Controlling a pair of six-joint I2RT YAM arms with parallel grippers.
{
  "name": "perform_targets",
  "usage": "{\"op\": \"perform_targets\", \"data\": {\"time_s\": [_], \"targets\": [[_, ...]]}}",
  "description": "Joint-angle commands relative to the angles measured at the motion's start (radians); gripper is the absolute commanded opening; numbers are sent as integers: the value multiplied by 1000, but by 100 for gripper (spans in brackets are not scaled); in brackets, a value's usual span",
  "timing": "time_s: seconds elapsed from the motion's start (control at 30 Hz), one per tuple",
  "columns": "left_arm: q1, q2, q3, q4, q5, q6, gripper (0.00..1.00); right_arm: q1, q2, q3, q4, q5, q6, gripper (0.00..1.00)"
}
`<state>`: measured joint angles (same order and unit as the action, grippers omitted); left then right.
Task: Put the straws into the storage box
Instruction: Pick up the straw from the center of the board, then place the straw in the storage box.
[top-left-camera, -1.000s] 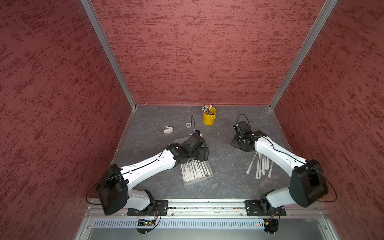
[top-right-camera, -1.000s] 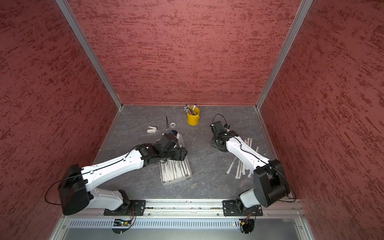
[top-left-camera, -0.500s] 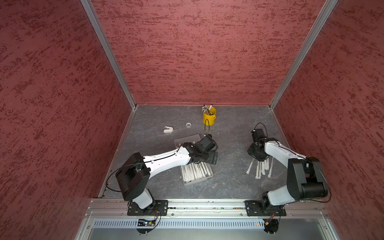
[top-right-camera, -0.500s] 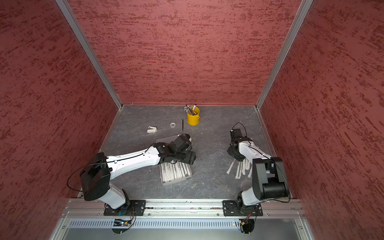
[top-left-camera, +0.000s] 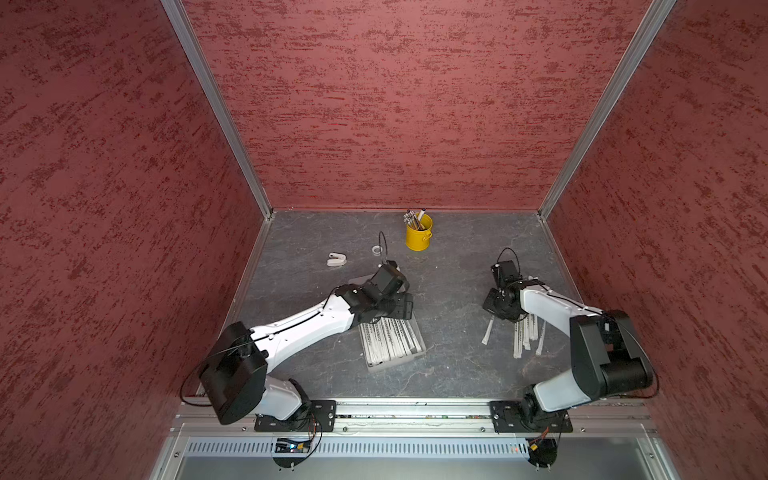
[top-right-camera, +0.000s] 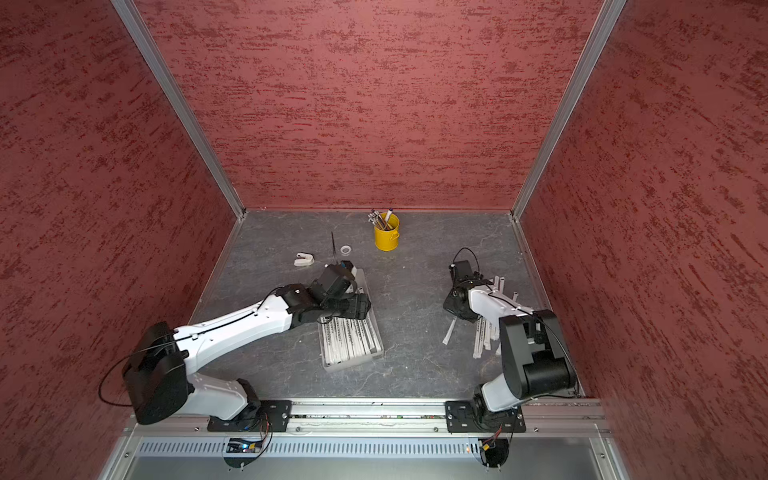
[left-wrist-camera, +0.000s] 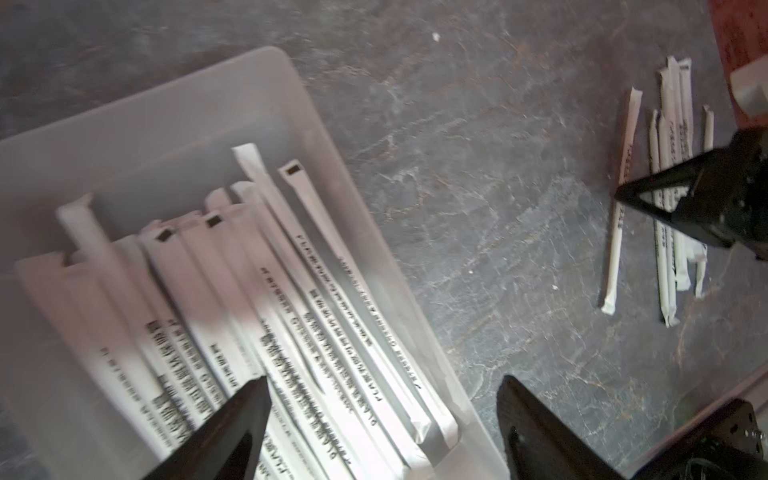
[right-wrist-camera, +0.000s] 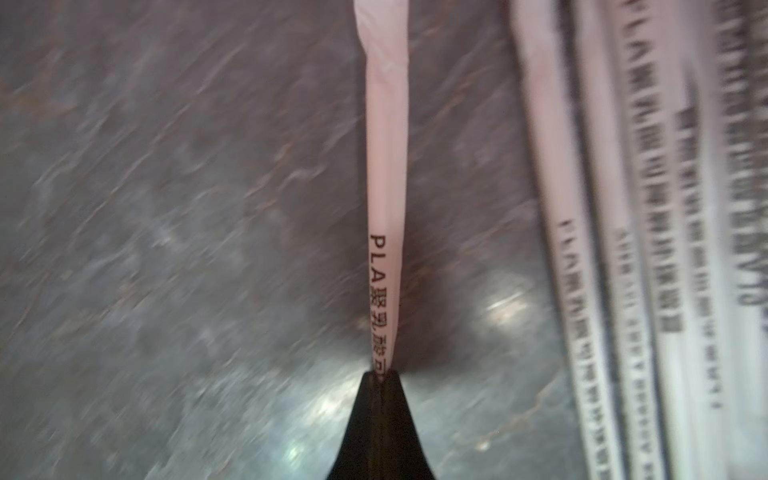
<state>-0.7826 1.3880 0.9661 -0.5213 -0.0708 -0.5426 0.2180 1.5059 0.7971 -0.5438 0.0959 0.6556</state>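
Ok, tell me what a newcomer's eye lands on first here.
In the centre, the storage box is packed with a row of white printed straws, and the left gripper is open over it. On the robot's right side, the right gripper is pinched shut on one straw beside a loose pile on the grey tabletop. At the back stands a yellow bucket of pens.

Both my top views looked down from high on the near side of the box (top-left-camera: 395, 360), facing past it to the back wall (top-left-camera: 395, 104); set side by side, they shared the whole floor (top-right-camera: 415, 291). My left wrist view hung close over the box, catching the loose straws (left-wrist-camera: 670, 124) beyond it. My right wrist view sat almost against one straw (right-wrist-camera: 384, 166) of that bunch.
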Motion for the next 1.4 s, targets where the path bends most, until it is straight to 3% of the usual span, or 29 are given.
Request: {"op": "perform_targets", "data": {"time_s": [0.0,0.1,0.23,0.4,0.63,0.9,1.1,1.23,1.37], "targets": [[70,-103,-57,-50,-47,-36,88,163,-79,113,-42,14,-34,1],[128,-198,-102,-102,-86,-51,88,353,-55,253,-103,35,-4,0],[191,-283,-152,-132,-85,-61,88,579,93,444,-95,-5,35,0],[213,-300,-183,-128,-44,-89,88,695,270,588,-54,-27,60,0],[209,-278,-210,-73,5,-109,87,709,404,593,-10,-109,82,0],[194,-257,-195,-56,8,-105,87,712,456,579,-18,-119,99,2],[186,-256,-156,-74,-7,-84,87,693,343,583,-101,-89,83,23],[149,-226,-113,-42,-5,-73,87,599,191,507,-149,-83,96,29],[33,-104,-25,31,1,-65,87,374,23,363,-194,-69,96,29]]}}
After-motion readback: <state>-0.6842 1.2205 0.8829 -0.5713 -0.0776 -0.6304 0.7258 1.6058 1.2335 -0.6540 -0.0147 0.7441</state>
